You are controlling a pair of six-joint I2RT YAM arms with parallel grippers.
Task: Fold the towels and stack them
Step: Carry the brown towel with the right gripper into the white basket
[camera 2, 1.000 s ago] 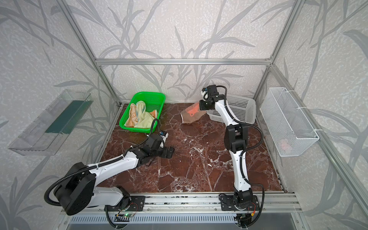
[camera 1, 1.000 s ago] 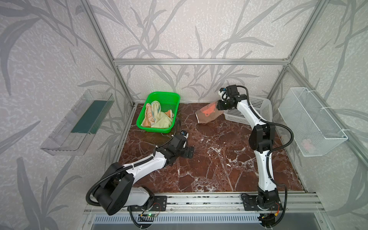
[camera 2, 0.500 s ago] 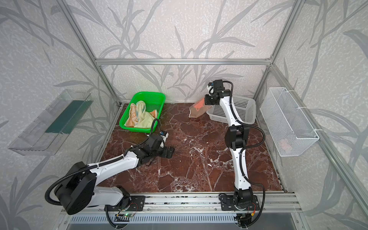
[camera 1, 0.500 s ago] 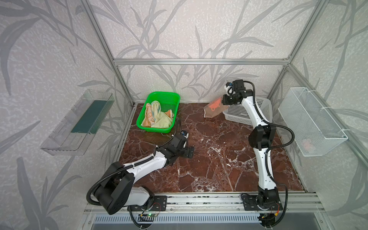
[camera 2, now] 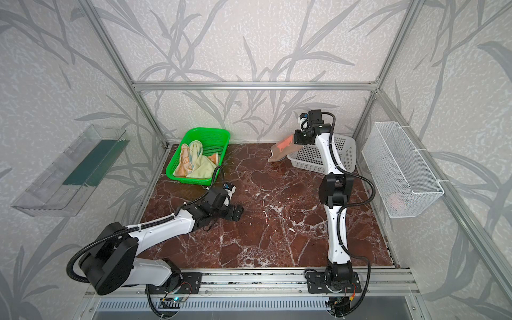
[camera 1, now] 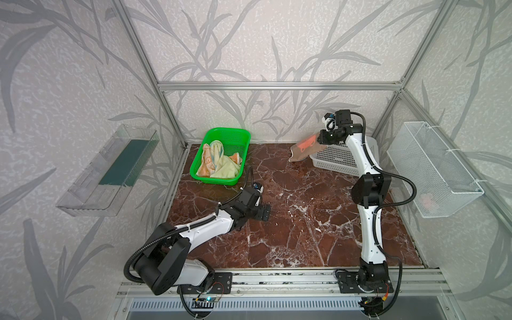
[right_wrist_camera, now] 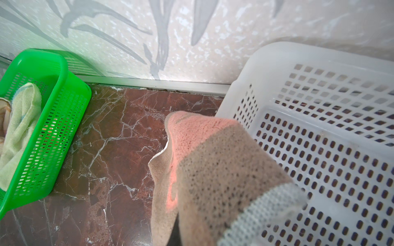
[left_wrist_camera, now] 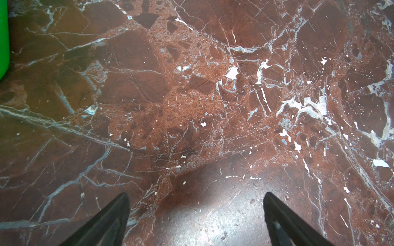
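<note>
- Now the right gripper (camera 1: 323, 137) has its jaws pinched tight on one edge of the bear towel (camera 1: 303, 149), raised at about one o'clock of the table (camera 1: 304, 227).
- Over the last second we have swung it from nearer twelve o'clock toward the white basket (camera 1: 340, 163) at two o'clock. We take this as the delivery leg for the first piece, with the release not yet made.
- The towel hangs limp and looks doubled over, with a salmon patch on brown and pale edging near the grip. Its free end hangs over the marble just beside the basket's rim.
- Our left gripper (camera 1: 264, 212) has stayed near nine o'clock of centre, its jaws spread wide over bare marble and holding nothing.
- At eleven o'clock the green basket (camera 1: 221, 181) holds the pale yellow towel (camera 1: 225, 169) and the cartoon-face towel (camera 1: 206, 164). Both are crumpled, so we judge two towels remain to be folded.
</note>
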